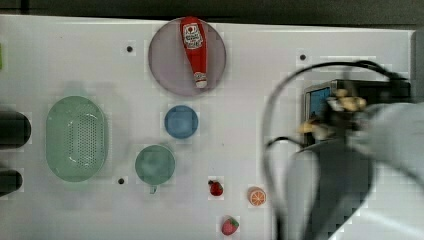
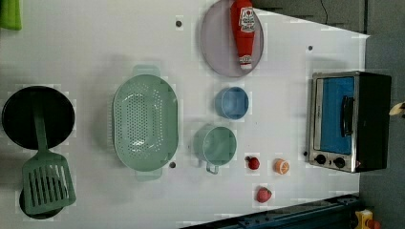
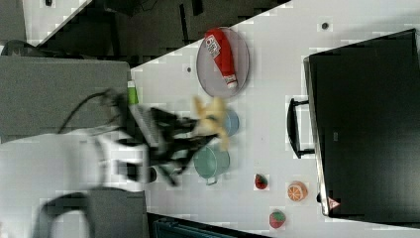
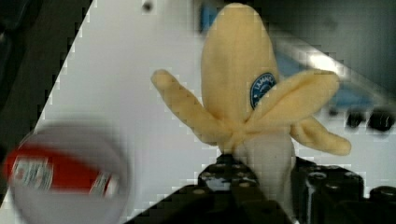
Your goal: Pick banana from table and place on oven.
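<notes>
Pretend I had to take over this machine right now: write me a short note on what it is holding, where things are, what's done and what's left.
Gripper: shut on the banana, holding it by its lower end with the peel tips splayed out.
Banana: lifted off the table, carried in the air; in the top view it sits near the oven.
Oven: stands at the table's edge, door closed, black top bare.
Done: the pick-up.
Left: bring the banana over the oven's top, set it down and let go.
</notes>
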{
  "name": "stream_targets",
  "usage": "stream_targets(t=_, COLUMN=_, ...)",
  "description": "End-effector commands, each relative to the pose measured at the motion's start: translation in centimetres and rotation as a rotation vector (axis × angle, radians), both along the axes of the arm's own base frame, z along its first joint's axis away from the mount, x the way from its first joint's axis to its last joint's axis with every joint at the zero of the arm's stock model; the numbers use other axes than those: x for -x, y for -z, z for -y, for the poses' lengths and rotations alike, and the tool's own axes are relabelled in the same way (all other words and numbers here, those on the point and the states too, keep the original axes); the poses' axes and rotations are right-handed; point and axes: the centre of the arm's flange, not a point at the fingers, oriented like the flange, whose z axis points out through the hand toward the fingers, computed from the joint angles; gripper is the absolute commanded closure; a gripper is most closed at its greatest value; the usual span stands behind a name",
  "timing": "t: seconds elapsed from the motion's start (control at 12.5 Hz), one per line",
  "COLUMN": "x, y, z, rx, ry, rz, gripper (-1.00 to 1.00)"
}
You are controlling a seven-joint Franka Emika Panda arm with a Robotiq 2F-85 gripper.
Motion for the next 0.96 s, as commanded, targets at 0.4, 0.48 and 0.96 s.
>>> stream_targets(t=0.4, x=1.1, y=8.1, z=12.8, rx=0.141, ry=-0.307, rz=-0.084, gripper=0.57)
stream_targets(t=0.48, x=1.3, y=8.6, z=13.9, rx=0.149, ry=-0.324, rz=-0.105, gripper=0.57)
stream_targets(t=0.96, x=1.7, y=9.8, z=15.5, rx=0.152, ry=-0.418, rz=-0.145, gripper=-0.18)
